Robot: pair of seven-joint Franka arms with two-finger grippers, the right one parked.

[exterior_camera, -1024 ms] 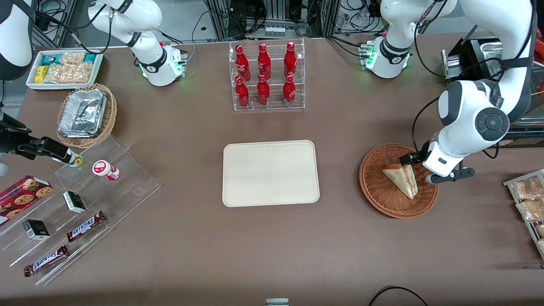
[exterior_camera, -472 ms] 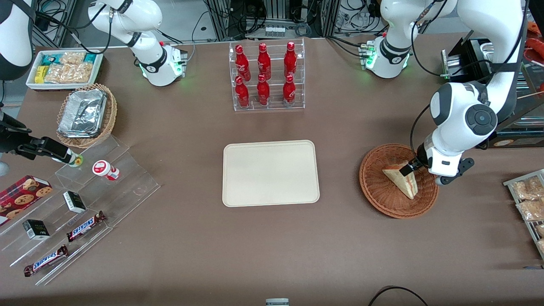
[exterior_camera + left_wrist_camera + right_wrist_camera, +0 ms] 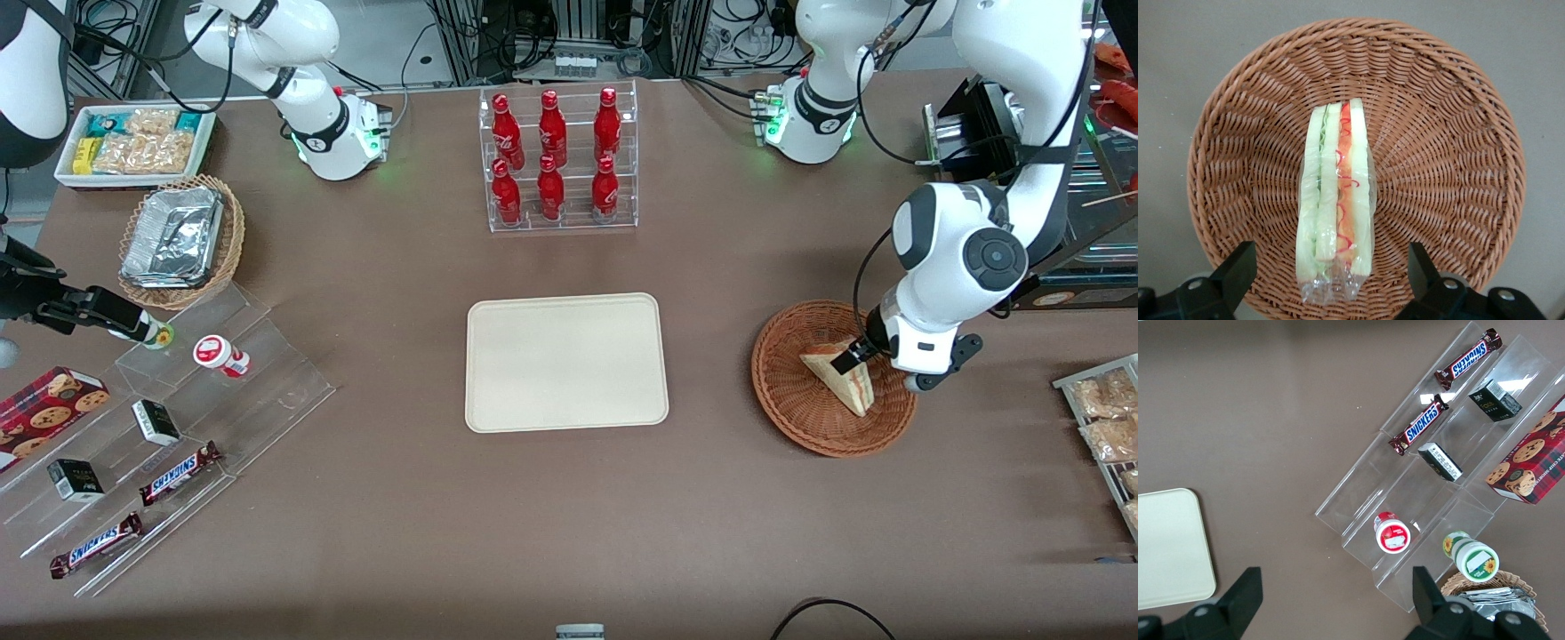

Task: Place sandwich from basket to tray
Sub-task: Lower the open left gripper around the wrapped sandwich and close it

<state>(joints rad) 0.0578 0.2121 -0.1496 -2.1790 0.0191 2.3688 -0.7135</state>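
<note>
The sandwich point(image 3: 838, 377), a clear-wrapped wedge with green, orange and red layers, lies in the round reddish-brown wicker basket point(image 3: 791, 396) toward the working arm's end of the table. My left gripper point(image 3: 861, 363) hangs well above the sandwich's wide end, open. In the left wrist view the sandwich point(image 3: 1336, 200) lies on the basket's point(image 3: 1451, 153) floor, and the two black fingers point(image 3: 1238, 273) of the gripper point(image 3: 1330, 273) stand wide on either side of it without touching it. The cream tray point(image 3: 566, 362) lies bare at the table's middle, beside the basket.
A clear rack of red bottles point(image 3: 560, 160) stands farther from the camera than the tray. A stepped acrylic stand point(image 3: 178, 427) with snacks, a tan basket with foil point(image 3: 182, 240) and a white snack bin point(image 3: 133, 142) lie toward the parked arm's end. Snack packets point(image 3: 1107, 418) lie near the basket.
My left gripper has come down and a little nearer the camera, from above the basket's rim to still well above the sandwich's wide end. The sandwich has not moved.
</note>
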